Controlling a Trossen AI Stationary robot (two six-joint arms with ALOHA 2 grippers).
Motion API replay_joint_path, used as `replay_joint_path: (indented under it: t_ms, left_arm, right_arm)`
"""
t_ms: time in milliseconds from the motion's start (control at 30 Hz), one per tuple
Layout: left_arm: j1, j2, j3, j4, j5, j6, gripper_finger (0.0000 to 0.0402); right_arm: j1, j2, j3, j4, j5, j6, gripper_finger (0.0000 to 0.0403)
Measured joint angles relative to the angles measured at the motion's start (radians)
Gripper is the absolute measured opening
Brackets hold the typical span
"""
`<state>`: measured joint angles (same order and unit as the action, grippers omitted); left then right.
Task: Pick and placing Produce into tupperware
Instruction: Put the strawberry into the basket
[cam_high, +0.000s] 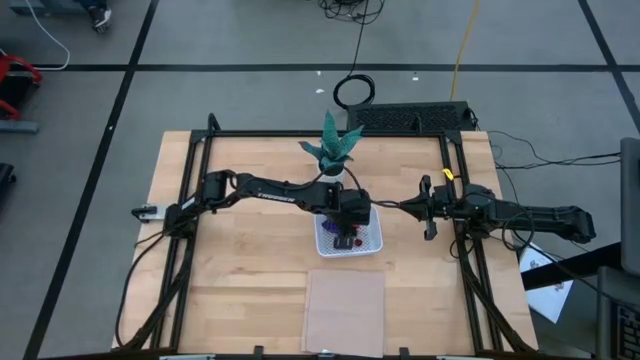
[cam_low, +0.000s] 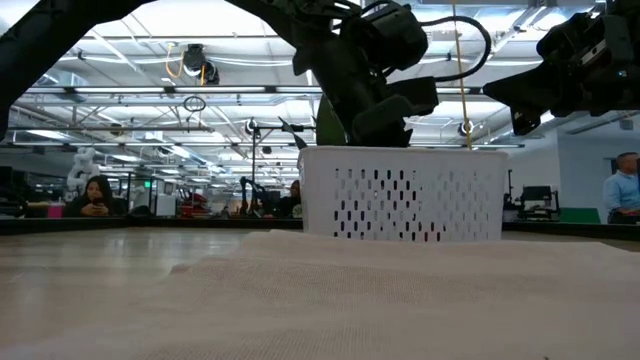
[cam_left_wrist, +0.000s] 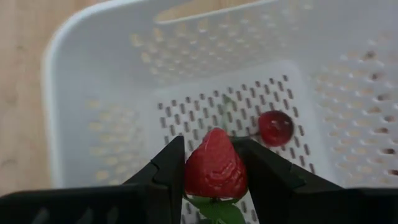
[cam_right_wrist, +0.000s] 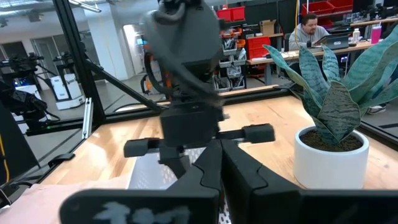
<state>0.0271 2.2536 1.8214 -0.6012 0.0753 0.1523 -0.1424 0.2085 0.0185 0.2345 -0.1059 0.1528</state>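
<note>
**Left wrist view: strawberry pinched over the tupperware**

Closest to my lens, my left gripper (cam_left_wrist: 214, 171) pinches the strawberry (cam_left_wrist: 215, 165) between both fingers, red tip up, green leaves poking out below. Right under it sits the white tupperware (cam_left_wrist: 93, 81), and a small dark red fruit (cam_left_wrist: 275, 127) rests on its perforated bottom, just beside my catch. From above, I'm hovering over that container in the middle of the table (cam_high: 240, 270), with a purple piece (cam_high: 329, 228) inside too. My right gripper (cam_high: 428, 211) waits off to the side, fingers pressed together, holding nothing. Beyond the container stands the potted plant (cam_high: 333, 150).
</note>
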Motion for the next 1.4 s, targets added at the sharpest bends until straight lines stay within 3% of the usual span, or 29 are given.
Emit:
replay_joint_path:
  t_ms: [833,1400]
  left_arm:
    - [0.002,0.0,0.0,-0.025,-0.026,-0.069,0.0129]
    - [-0.004,0.026,0.0,-0.025,-0.042,-0.031,0.0129]
  right_arm:
    - [0.0,0.0,0.0,0.0,0.0,0.003,0.0]
    - [0.0,0.001,0.0,0.0,0.0,0.004,0.0]
